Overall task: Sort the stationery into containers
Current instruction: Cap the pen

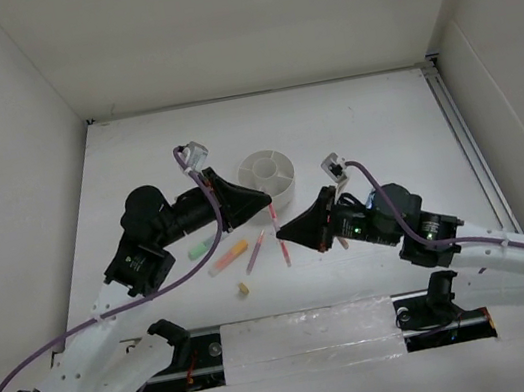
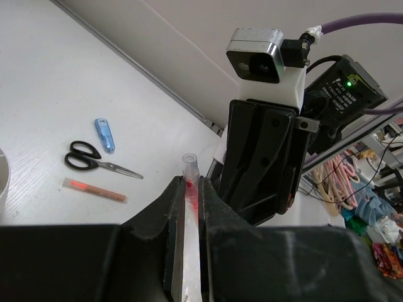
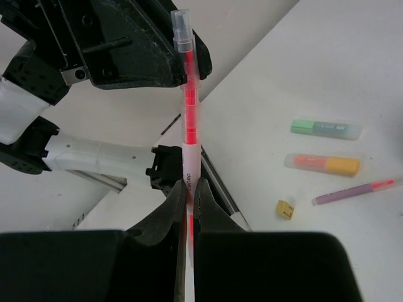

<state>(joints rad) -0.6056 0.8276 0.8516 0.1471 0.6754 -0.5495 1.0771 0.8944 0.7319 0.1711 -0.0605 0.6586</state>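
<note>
A thin red pen (image 1: 274,216) hangs above the table between both grippers. My left gripper (image 1: 261,199) is shut on one end; in the left wrist view the pen (image 2: 190,168) sticks out past the left gripper (image 2: 190,184). My right gripper (image 1: 287,233) is shut nearer the middle; in the right wrist view the pen (image 3: 189,107) rises from the right gripper (image 3: 189,186) up to the left jaws. The round white organizer (image 1: 269,172) stands just behind them. A green highlighter (image 1: 200,248), an orange highlighter (image 1: 229,257), a pink pen (image 1: 256,251) and a yellowish eraser bit (image 1: 243,288) lie at front left.
Black-handled scissors (image 2: 94,160), a blue highlighter (image 2: 104,134) and an orange-red pen (image 2: 94,189) lie on the table by the right arm. White walls enclose the table on the left, back and right. The arm bases run along the near edge.
</note>
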